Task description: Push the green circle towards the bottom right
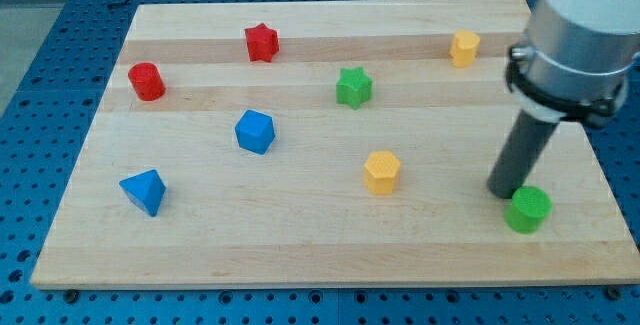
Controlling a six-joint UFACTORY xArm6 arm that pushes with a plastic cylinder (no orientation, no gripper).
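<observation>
The green circle [527, 209] sits near the bottom right corner of the wooden board [300, 245]. My tip [504, 192] rests on the board just to the upper left of the green circle, touching or almost touching it. The dark rod rises from there to the arm's grey body at the view's top right.
A green star [353, 87] and a yellow hexagon [381, 172] lie mid-board. A yellow block [464, 48] is at the top right. A red star [261, 42], a red cylinder [147, 81], a blue cube [254, 131] and a blue pyramid [144, 191] lie on the left.
</observation>
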